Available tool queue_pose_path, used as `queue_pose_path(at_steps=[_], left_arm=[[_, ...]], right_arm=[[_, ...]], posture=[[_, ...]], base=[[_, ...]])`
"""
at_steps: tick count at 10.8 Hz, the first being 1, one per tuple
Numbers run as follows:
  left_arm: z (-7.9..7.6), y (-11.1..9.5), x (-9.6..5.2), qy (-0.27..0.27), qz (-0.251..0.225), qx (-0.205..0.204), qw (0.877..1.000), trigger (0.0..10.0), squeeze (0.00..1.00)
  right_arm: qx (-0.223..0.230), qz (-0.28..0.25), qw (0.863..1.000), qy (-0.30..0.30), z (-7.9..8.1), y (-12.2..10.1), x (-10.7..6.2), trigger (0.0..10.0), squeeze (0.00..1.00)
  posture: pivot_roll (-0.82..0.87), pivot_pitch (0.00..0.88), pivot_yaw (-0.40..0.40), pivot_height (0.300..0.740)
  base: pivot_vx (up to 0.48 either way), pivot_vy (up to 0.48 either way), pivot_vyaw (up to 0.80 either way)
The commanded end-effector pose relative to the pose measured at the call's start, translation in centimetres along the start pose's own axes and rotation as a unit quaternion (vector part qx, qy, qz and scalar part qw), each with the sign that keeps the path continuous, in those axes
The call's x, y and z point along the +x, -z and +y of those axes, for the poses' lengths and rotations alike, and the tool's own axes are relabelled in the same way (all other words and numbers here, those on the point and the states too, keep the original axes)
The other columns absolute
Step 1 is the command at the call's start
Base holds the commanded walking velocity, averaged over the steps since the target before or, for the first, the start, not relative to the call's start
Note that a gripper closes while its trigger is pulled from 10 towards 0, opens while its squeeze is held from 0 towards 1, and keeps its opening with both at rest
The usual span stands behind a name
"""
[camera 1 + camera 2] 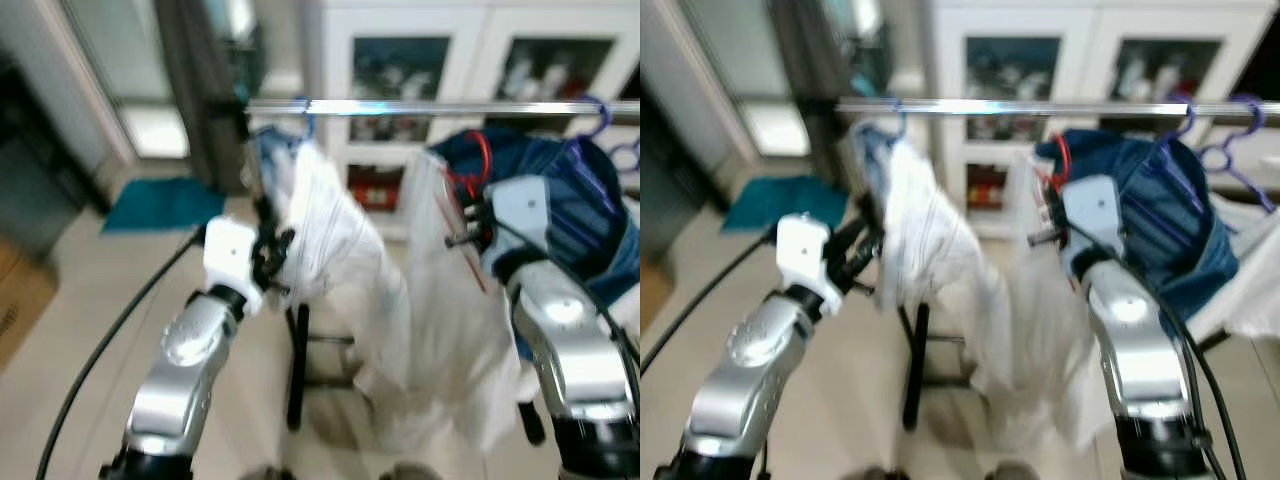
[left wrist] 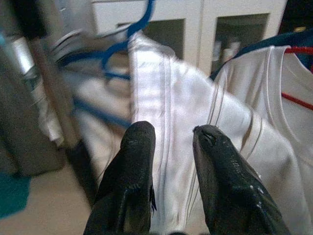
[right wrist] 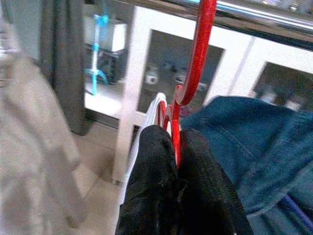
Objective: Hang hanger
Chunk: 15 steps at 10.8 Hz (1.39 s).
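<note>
Silver clothes rail (image 1: 420,107) running level, blue hanger (image 1: 303,118) with white shirt (image 1: 330,235) hooked on it, purple hangers (image 1: 1200,145) carrying blue denim garment (image 1: 1160,215)

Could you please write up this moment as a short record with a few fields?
rail: metal rail across the rack
left gripper: left gripper open, at the white shirt on the blue hanger
right gripper: right gripper shut on the red hanger, hook up by the rail
right-hand garment: blue denim garment on a purple hanger
floor: pale tiles
</note>
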<state>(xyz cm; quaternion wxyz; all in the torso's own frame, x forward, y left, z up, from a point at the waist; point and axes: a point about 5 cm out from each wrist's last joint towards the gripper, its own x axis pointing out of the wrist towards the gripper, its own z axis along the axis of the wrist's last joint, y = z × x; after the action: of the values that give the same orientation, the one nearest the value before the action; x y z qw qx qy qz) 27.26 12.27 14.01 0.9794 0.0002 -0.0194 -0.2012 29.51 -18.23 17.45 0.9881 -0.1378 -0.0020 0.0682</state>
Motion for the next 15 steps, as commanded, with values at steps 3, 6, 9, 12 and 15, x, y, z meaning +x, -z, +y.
queue_pose_path(at_steps=[3,6,9,12,15], left_arm=[[-1.1,-0.4,0.1,0.028,-0.017,-0.004,0.999,10.0,0.00],[-2.2,-1.1,-0.7,0.081,-0.028,0.019,0.996,10.0,0.00],[-2.7,-1.1,-1.4,0.091,-0.026,0.014,0.995,10.0,0.00],[-2.3,-1.2,-1.8,0.074,-0.027,0.002,0.997,10.0,0.00],[-2.7,-1.7,-1.9,0.116,-0.029,-0.003,0.993,10.0,0.00]], right_arm=[[-0.011,-0.009,1.000,0.022,-1.0,-0.3,-0.3,10.0,0.00],[0.008,-0.021,0.999,0.027,-1.3,-0.6,-0.4,10.0,0.00],[-0.004,-0.045,0.999,0.009,-1.5,-1.5,0.3,10.0,0.00],[0.001,-0.034,0.999,-0.010,-1.0,-2.0,2.0,10.0,0.00],[0.012,0.006,1.000,-0.015,-1.0,-2.7,6.7,10.0,0.00]], posture=[[-0.16,0.083,0.056,0.740],[-0.15,0.092,0.069,0.740],[-0.14,0.094,0.052,0.740],[-0.13,0.089,0.047,0.740],[-0.11,0.075,0.066,0.740]], base=[[0.238,0.000,-0.27],[0.000,0.000,0.00],[0.000,0.000,0.00],[0.000,0.000,0.00],[0.000,0.000,0.00]])
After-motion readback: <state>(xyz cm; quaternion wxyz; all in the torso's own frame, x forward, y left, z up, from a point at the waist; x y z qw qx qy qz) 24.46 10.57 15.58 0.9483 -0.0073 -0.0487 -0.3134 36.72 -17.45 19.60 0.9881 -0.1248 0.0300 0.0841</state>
